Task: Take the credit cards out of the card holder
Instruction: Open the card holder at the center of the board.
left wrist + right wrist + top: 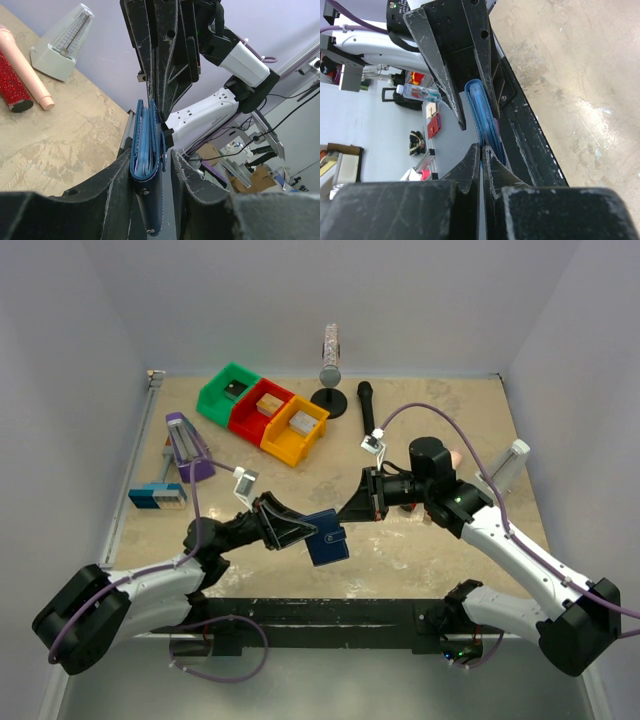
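Note:
The dark blue card holder [328, 540] hangs folded above the table's front middle, between both grippers. My right gripper [352, 508] is shut on a thin edge at its upper right; the right wrist view shows the tips [481, 147] pinched on a blue flap of the holder [484, 112]. My left gripper [312, 532] brackets the holder from the left. In the left wrist view the holder [147, 150] lies against one finger [117, 185], with a gap to the other, and its snap tab is fastened. Only blue-grey pocket layers show. No credit cards are visible.
Green [226, 392], red [260, 407] and yellow [294, 430] bins with small blocks stand at the back. A purple metronome [186, 447] and a blue-and-grey block [157, 495] sit left. A microphone stand [330, 370], a black microphone [366, 400] and a white metronome [510, 465] sit back right.

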Motion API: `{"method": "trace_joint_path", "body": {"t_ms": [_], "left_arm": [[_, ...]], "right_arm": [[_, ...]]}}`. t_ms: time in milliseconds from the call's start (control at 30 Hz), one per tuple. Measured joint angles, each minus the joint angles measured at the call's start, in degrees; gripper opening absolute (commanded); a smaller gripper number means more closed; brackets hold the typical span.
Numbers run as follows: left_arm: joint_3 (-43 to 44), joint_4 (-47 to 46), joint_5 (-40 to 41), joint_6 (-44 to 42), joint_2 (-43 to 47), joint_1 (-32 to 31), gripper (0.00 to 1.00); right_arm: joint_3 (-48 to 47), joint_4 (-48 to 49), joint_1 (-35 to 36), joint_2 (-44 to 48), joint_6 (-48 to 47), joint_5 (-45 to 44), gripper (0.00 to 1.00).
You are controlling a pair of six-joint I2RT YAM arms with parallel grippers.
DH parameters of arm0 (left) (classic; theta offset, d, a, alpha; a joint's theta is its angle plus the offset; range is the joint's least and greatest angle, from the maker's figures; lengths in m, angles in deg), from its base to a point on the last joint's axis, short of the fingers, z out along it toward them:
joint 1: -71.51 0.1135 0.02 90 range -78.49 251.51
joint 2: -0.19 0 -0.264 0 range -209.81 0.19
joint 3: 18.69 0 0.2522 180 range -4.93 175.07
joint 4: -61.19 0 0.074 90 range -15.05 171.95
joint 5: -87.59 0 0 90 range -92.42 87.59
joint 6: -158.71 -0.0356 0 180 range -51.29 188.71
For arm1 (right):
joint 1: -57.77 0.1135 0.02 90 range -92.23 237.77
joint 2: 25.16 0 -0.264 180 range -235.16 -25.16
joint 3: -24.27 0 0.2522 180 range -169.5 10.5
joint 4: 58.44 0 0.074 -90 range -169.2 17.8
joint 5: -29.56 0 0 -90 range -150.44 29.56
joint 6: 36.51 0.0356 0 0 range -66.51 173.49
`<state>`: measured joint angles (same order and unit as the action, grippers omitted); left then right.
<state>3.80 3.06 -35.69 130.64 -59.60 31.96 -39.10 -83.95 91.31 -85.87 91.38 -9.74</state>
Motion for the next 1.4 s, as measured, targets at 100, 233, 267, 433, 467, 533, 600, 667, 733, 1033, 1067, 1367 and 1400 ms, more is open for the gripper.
{"method": "trace_joint_path", "body": {"t_ms": [100, 233, 267, 433, 467, 533, 600, 667, 733, 1033, 1067, 1367, 1400], "left_arm": [[-0.22, 0.02, 0.28, 0.02, 0.24, 0.00, 0.35], [-0.22, 0.02, 0.55, -0.02, 0.76, 0.00, 0.31], [-0.22, 0.02, 0.57, -0.02, 0.87, 0.00, 0.31], [-0.24, 0.07, 0.72, -0.17, 1.70, 0.00, 0.26], [-0.26, 0.09, 0.74, -0.17, 1.77, 0.00, 0.23], [-0.35, 0.59, 0.96, -0.28, 2.10, 0.00, 0.18], [-0.44, 1.42, 1.16, -0.63, 2.54, 0.02, 0.15], [-0.44, 3.10, 1.29, -1.11, 3.37, 0.00, 0.10], [-0.33, 6.21, 1.27, -1.84, 5.16, 0.00, 0.04], [10.82, 34.64, 4.85, -8.48, 10.16, -0.52, 0.00], [13.38, 39.85, 6.45, -9.40, 9.94, -1.11, 0.00], [32.52, 74.99, 24.81, -12.39, 6.23, -8.26, 0.00], [33.75, 77.94, 26.71, -11.58, 5.88, -8.61, 0.00]], "right_arm": [[0.00, 0.00, -0.07, -0.02, 0.00, -0.02, 0.00], [0.00, 0.13, -0.22, -0.04, 0.00, 0.00, 0.00], [0.00, 0.17, -0.22, -0.07, 0.02, 0.00, 0.00], [0.00, 0.55, -0.22, -0.07, 0.02, 0.02, 0.00], [0.00, 0.63, -0.22, -0.07, 0.02, 0.04, 0.00], [0.00, 0.66, -0.22, -0.07, 0.00, 0.15, 0.00], [0.00, 0.48, -0.22, -0.07, -0.37, 0.26, 0.16], [-0.24, -0.66, -0.17, -0.07, -1.20, -0.11, 0.35], [-0.79, -2.71, -0.24, 0.02, -2.29, -1.29, 0.53], [-8.72, -16.04, 0.83, 5.01, -9.31, -12.81, 0.68], [-10.14, -17.62, 1.97, 5.75, -10.62, -15.54, 0.68], [-14.05, -25.51, 17.20, 7.93, -19.69, -47.32, 0.61], [-13.73, -25.55, 18.64, 7.78, -20.26, -51.23, 0.61]]}}
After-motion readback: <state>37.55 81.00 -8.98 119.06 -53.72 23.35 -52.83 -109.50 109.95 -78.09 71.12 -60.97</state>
